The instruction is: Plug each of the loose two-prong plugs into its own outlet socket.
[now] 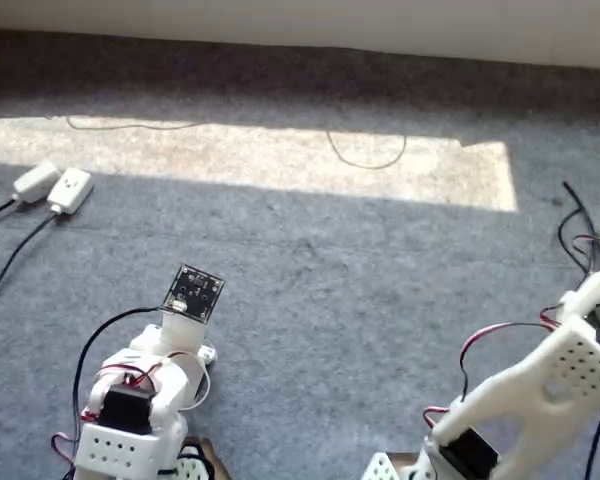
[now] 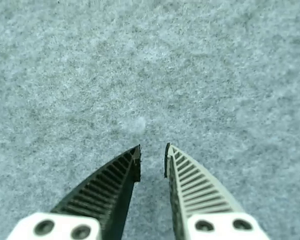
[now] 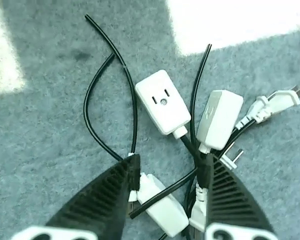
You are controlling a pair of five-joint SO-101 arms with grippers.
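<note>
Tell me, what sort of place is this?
Probably an indoor room used for robot trials: grey carpet, a sunlight patch as from a window, a white arm, and corded outlet sockets.
</note>
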